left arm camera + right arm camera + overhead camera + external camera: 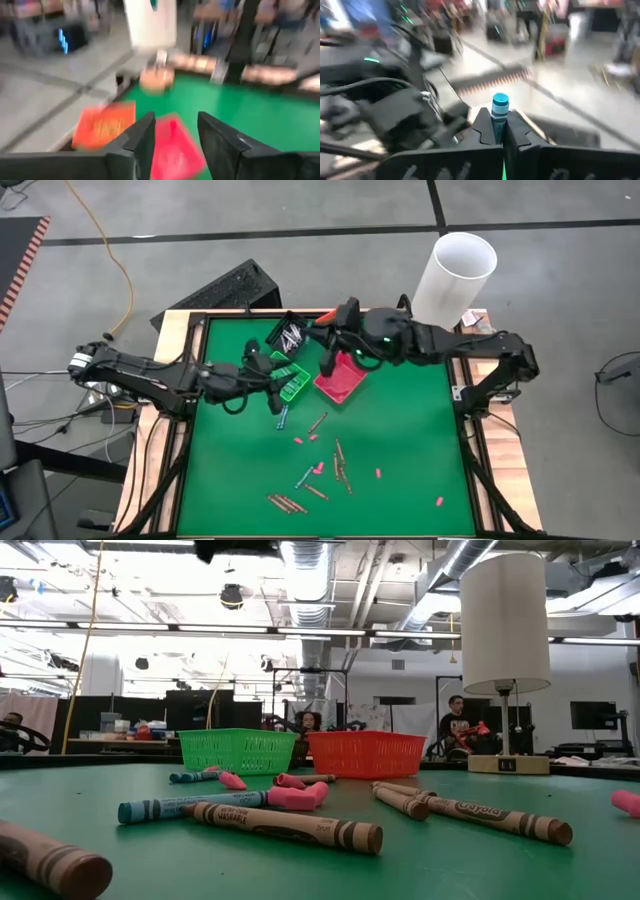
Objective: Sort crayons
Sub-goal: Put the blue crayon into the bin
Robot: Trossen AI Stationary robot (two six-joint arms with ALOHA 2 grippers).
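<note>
From my station: both arms are matte black, chunky jointed links with black cables looped alongside. Left arm (150, 372) has a white-grey band or label at its outer end, about 9 o'clock on the table. Right arm (450, 343) shows a small green LED on its housing near 12 o'clock, with an orange-red basket behind it close to the wrist. Left gripper (175, 137) fingers (142, 140) are dark, flat, angular plates with bevelled tips on a black crossbar. Right gripper (500, 125) fingers (482, 127) look the same: black, wedge-shaped; faint light lettering on the carriage, unreadable.
</note>
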